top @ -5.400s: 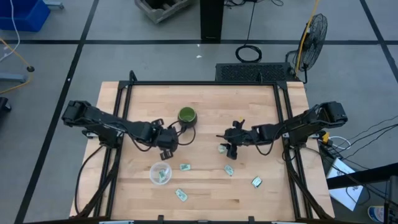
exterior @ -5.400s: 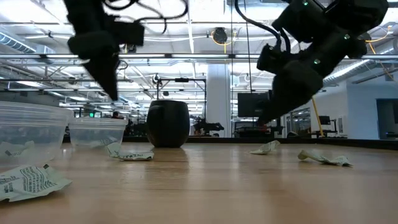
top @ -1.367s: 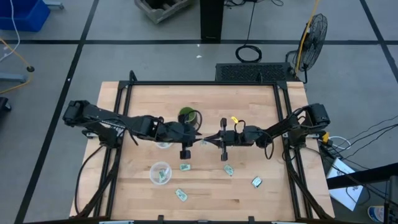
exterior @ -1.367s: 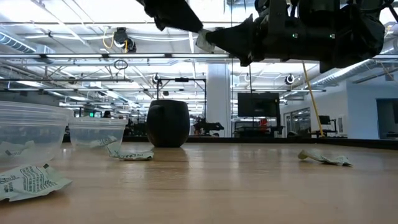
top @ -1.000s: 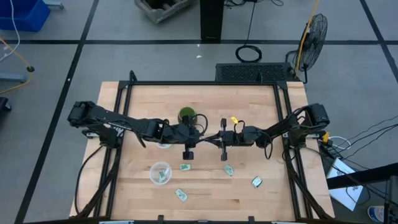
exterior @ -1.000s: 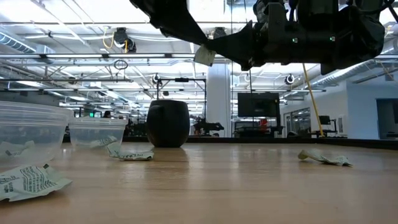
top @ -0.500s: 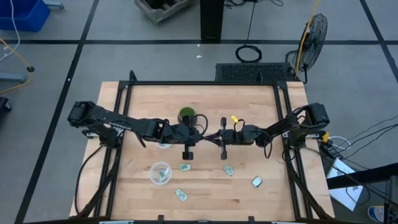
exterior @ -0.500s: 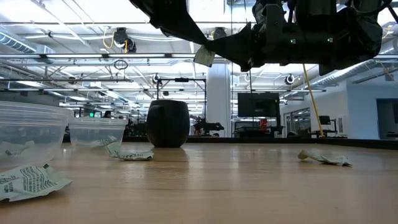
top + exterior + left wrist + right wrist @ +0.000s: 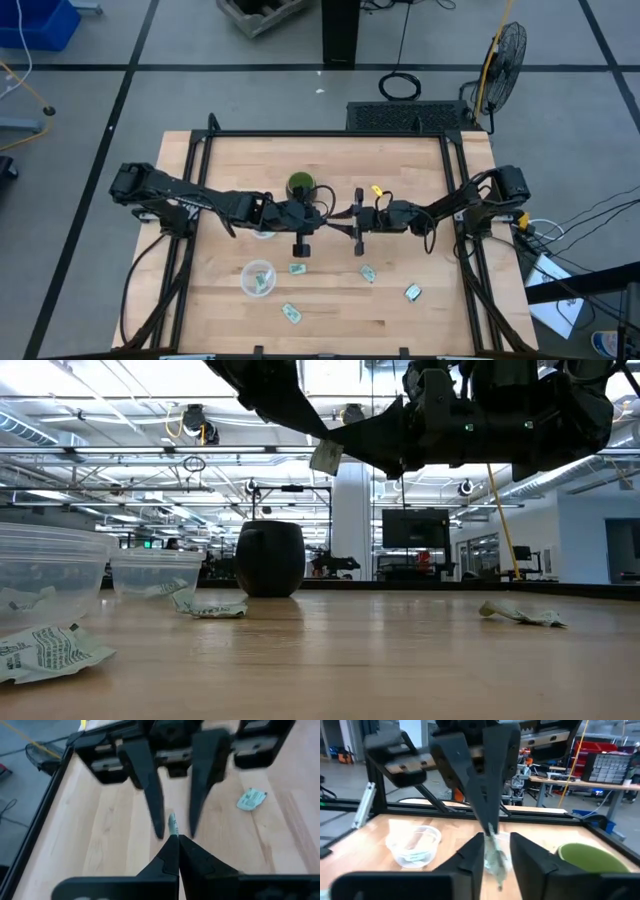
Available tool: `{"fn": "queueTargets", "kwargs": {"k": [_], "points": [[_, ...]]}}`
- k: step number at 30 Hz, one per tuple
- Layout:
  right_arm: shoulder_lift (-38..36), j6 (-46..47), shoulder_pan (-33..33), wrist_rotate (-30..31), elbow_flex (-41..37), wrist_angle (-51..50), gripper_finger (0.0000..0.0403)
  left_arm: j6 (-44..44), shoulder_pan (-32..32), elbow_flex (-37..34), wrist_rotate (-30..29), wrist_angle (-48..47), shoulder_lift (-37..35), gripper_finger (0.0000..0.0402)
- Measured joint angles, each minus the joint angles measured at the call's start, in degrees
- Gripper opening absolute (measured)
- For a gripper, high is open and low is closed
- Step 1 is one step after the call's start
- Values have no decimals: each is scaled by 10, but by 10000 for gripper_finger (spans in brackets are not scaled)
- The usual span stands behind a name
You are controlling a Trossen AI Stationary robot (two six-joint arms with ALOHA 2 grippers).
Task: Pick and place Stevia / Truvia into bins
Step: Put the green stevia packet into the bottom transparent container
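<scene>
Handover, mid-air, above the middle of the worktop point(image 9: 400, 170).

- Left gripper point(image 9: 173, 836): fingers pressed together on the edge of one sweetener packet point(image 9: 325, 456), which hangs well above the wood. It looks to be taking the packet over, probably because the clear cups sit on its side.
- Right gripper point(image 9: 496, 851): tip to tip with the left one, fingers parted on either side of the packet and apparently no longer gripping it.
- Clear cup point(image 9: 258, 278): towards the near left corner, packets inside. The second cup point(image 9: 155, 572) is largely hidden under the left arm from above.
- Loose packets point(image 9: 368, 273): scattered along the near edge, not yet binned.
- Green mug point(image 9: 301, 185): just behind the grippers, untouched.
- Hard to make out: whether the right fingers touch the paper at all.
</scene>
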Motion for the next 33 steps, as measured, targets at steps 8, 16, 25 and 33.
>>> {"fn": "queueTargets", "kwargs": {"k": [8, 16, 25, 33], "points": [[0, 30, 10, -1, 0, -53, 158, -47, -5, 0, -3, -91, 0, 3], [0, 30, 20, -1, -1, -143, 169, -129, -55, 0, 112, -251, 0, 6], [0, 30, 20, 1, -1, -160, 169, -363, -151, 0, 194, -324, 0, 7], [0, 30, 20, 1, -1, -160, 169, -455, -189, 0, 184, -402, 0, 9]]}}
